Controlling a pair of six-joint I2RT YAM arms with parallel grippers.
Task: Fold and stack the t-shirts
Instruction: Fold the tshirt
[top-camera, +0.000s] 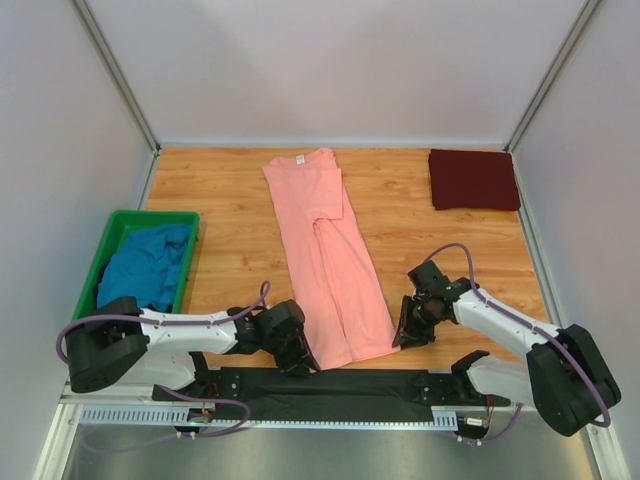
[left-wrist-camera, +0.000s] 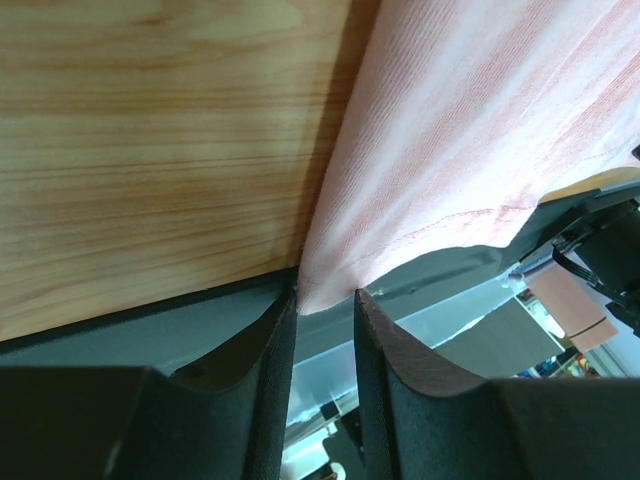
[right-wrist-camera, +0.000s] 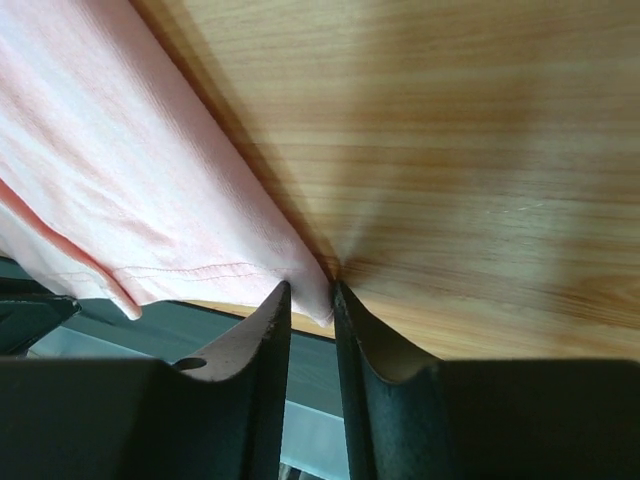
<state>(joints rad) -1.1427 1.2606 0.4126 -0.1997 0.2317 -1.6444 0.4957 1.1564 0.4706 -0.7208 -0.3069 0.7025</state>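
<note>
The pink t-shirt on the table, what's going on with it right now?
Both arms are at the near hem of the salmon-pink t-shirt, which lies lengthwise. The left gripper and right gripper each have a bottom corner between their fingers; a firm grip isn't clear. A maroon t-shirt sits folded at the far right.

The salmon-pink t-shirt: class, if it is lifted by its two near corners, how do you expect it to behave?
Probably floppy: the salmon-pink t-shirt lies flat with soft creases, so its middle would likely sag. It looks like thin cloth, so it is probably light. It should not roll or tip, though its folded side may fall open.
</note>
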